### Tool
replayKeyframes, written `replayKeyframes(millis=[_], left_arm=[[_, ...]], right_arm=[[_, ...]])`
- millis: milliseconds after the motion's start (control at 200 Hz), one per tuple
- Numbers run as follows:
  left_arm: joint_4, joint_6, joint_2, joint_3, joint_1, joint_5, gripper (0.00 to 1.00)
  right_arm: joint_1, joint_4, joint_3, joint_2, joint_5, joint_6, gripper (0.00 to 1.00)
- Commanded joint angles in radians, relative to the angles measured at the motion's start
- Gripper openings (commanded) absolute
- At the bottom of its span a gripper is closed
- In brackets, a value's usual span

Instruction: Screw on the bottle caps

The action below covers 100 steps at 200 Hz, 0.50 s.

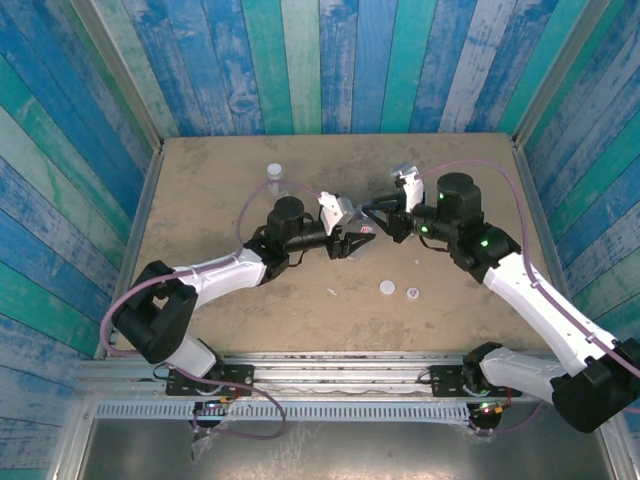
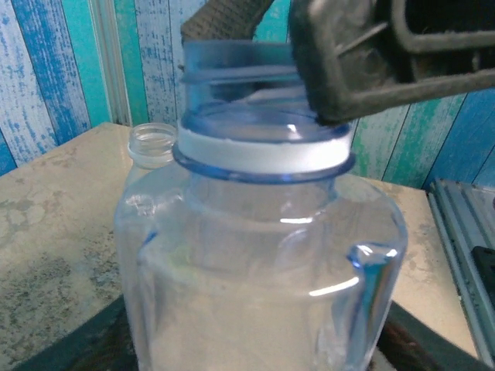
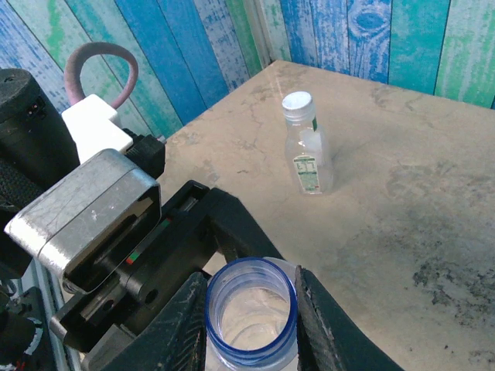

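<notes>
1 of 3 looks done: the green-labelled bottle (image 3: 306,151) stands capped, far left on the counter (image 1: 200,200). At centre the right claw (image 3: 251,309) is clamped on an open-necked bottle (image 3: 249,340). Whether the left claw (image 1: 353,240) grips, I cannot tell. 2 caps (image 1: 387,288) lie loose nearby.

The clear plastic bottle with a blue-rimmed neck (image 2: 263,255) is cut off by the bottom edge in both wrist views. From above, the left gripper (image 1: 353,241) and right gripper (image 1: 387,222) mostly hide it, and the label print on the white-capped clear bottle (image 3: 307,154) is too small to read.
</notes>
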Motion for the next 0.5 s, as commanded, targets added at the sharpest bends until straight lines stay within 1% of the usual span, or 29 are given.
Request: replayKeyframes(millis=[0,80,135,175,260,311,351,436,496], left_arm=[[0.022,0.002,-0.065,0.007,-0.001,0.025,0.56],[0.021,0.004,-0.062,0.006,-0.002,0.027,0.52],[0.018,0.007,-0.064,0.005,-0.002,0.026,0.49],[0.018,0.011,-0.064,0.001,-0.002,0.022,0.48],[0.017,0.019,-0.066,-0.008,-0.002,0.012,0.48],[0.017,0.029,-0.069,-0.017,-0.002,0.004,0.49],[0.014,0.041,-0.070,-0.026,-0.002,-0.002,0.49],[0.026,0.063,-0.073,-0.054,-0.001,-0.015,0.50],[0.049,0.060,-0.080,-0.080,-0.001,-0.021,0.51]], right_arm=[[-0.003,0.019,-0.013,0.001,-0.036,0.010,0.23],[-0.003,0.015,-0.013,0.001,-0.034,0.008,0.25],[-0.004,0.010,-0.012,-0.001,-0.030,0.004,0.31],[-0.003,0.003,-0.010,-0.004,-0.020,0.004,0.40],[-0.003,-0.009,-0.007,-0.023,0.008,0.005,0.65],[-0.003,-0.021,-0.005,-0.043,0.038,0.012,0.75],[-0.004,-0.035,-0.007,-0.064,0.070,0.018,0.81],[-0.003,-0.072,-0.028,-0.114,0.152,0.019,0.88],[-0.003,-0.121,-0.050,-0.155,0.221,0.013,0.89]])
